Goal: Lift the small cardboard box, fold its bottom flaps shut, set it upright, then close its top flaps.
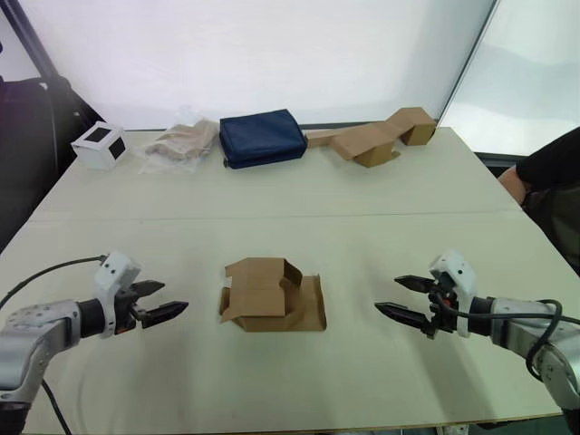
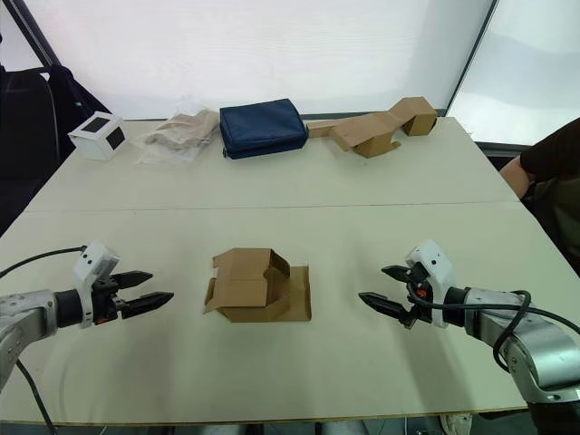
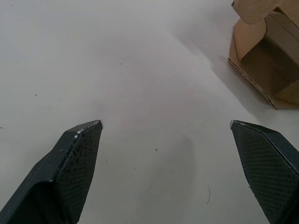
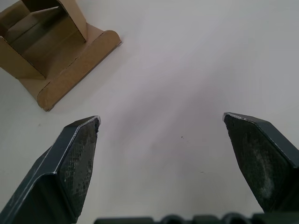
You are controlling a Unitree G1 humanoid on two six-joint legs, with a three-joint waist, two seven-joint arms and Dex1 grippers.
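Left gripper [image 1: 161, 302] and right gripper [image 1: 404, 300] hover near the tabletop's [image 1: 381, 208] front edge, fingers spread, empty. Between them the small cardboard box [image 1: 268, 294] lies on its side, flaps splayed. Far edge: folded cardboard strip [image 1: 373, 137], navy pouch [image 1: 262, 138], white box [image 1: 99, 145].

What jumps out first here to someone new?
The small cardboard box lies at the middle of the table with its flaps splayed. The left pincer and right pincer flank it, both open, neither touching it. Along the far edge sit a navy pouch and a white box.
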